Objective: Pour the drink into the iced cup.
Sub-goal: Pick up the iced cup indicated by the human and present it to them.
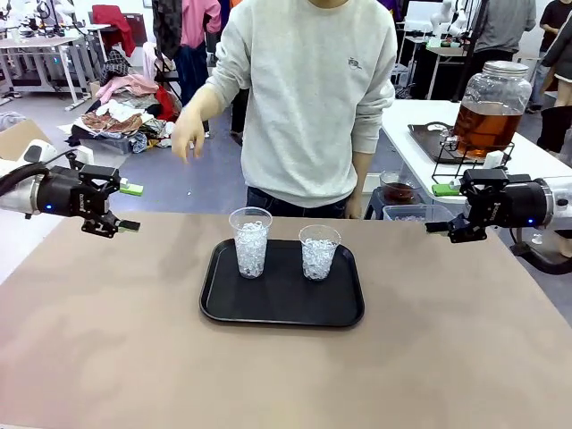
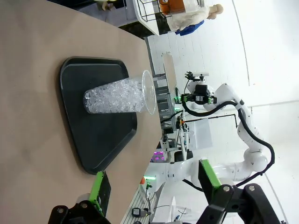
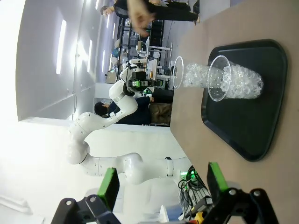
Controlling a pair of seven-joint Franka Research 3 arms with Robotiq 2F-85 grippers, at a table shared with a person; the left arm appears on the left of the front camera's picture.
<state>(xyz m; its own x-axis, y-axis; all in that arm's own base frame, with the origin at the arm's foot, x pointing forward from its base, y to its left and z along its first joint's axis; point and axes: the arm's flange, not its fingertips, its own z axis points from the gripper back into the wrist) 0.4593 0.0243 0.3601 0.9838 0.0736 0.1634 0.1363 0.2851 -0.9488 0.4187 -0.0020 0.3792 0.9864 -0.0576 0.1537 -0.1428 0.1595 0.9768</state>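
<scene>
Two clear plastic cups filled with ice stand upright on a black tray [image 1: 281, 308] at the table's middle: the left iced cup [image 1: 250, 243] and the right iced cup [image 1: 319, 253]. The amber-brown drink [image 1: 487, 125] fills a large glass jar on a white table at the back right. My left gripper [image 1: 127, 208] hovers open and empty over the table's left edge, well away from the tray. My right gripper [image 1: 440, 209] hovers open and empty at the right edge. The left wrist view looks along the tray [image 2: 103, 149] at an iced cup [image 2: 117, 98]; the right wrist view shows both cups [image 3: 233, 84] [image 3: 191, 74].
A person in a grey sweatshirt [image 1: 313, 98] stands at the far side, one hand [image 1: 188, 134] raised off the table. A clear container of dark liquid [image 1: 398, 189] sits beside the person's hip. Bare brown tabletop [image 1: 286, 384] surrounds the tray.
</scene>
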